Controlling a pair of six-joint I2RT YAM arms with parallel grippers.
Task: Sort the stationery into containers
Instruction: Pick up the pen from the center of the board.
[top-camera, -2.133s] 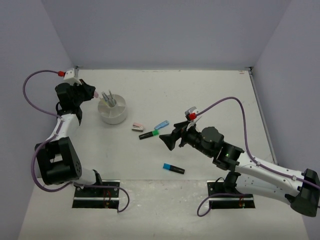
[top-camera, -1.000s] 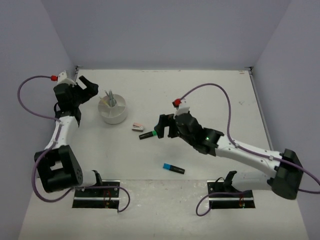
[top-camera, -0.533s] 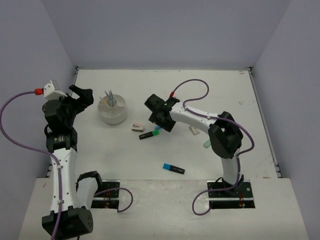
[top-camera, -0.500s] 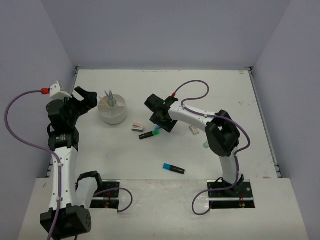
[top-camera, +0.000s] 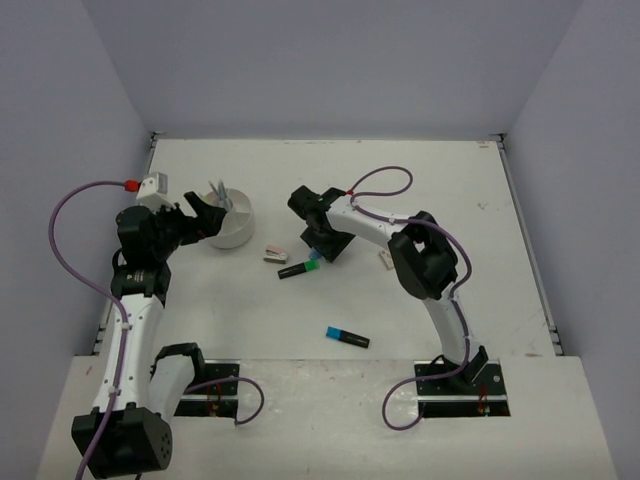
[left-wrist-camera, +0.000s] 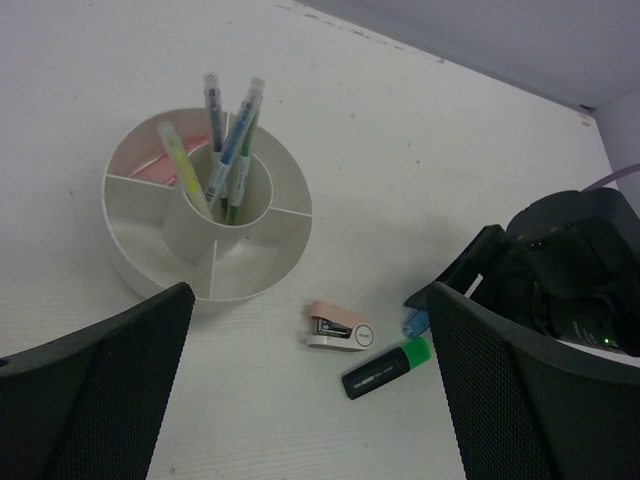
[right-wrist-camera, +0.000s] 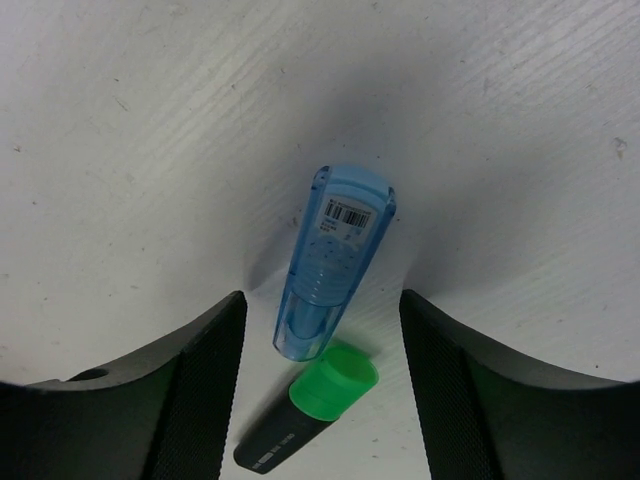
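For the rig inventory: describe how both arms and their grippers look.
The left arm and right arm have white links, black joint housings, black base plates. A purple cable loops along each; the left's meets a red cap. The left gripper and right gripper have broad black fingers; the left's show a mesh texture.

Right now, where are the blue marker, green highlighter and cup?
blue marker (right-wrist-camera: 335, 262), right wrist view, mid barrel
green highlighter (left-wrist-camera: 385, 368), left wrist view, black body
cup (left-wrist-camera: 250, 280), left wrist view, outer wall
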